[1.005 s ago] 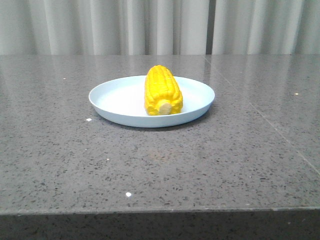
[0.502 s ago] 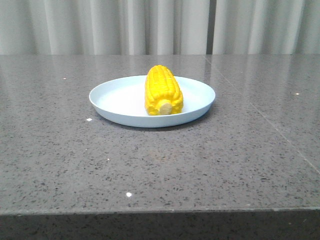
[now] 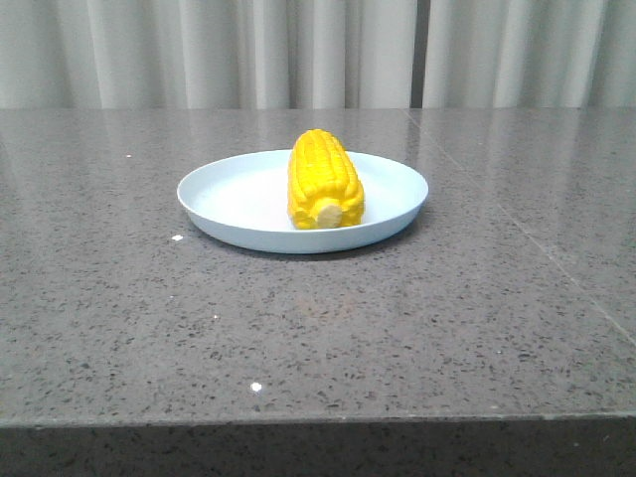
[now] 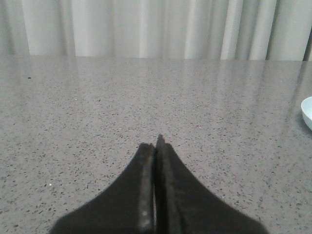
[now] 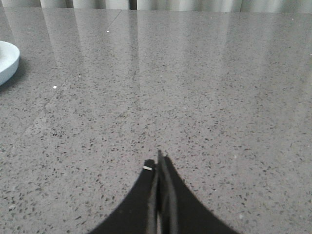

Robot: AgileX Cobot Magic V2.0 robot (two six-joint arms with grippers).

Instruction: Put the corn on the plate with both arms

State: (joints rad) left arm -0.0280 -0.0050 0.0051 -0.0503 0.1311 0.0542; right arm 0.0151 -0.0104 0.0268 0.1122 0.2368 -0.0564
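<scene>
Start with the worktop [image 3: 318,328]: a grey speckled stone slab running back to a pale curtain [image 3: 318,50]. It carries only the plate and what lies in it.

Check the plate [image 3: 229,189] next. It sits flat near the middle of the worktop. An edge of its rim shows at the side of each wrist view, which tells you both arms are parked to either side of it and well apart from it.

Check the corn [image 3: 324,179]. It lies on its side inside the plate, right of the plate's centre, long axis running front to back, pale stub end facing the camera. It rests within the rim and touches nothing else. Judge the placement as done: the corn is on the plate and no arm is near it.

Check the left gripper [image 4: 156,144]. Its jaws are pressed together, holding nothing, well above bare worktop.

Check the right gripper [image 5: 159,161]. Its jaws are likewise closed on nothing, well above bare worktop.

Closed, empty jaws clear of the plate suit a rest pose; you should expect no further grasp to be needed.
</scene>
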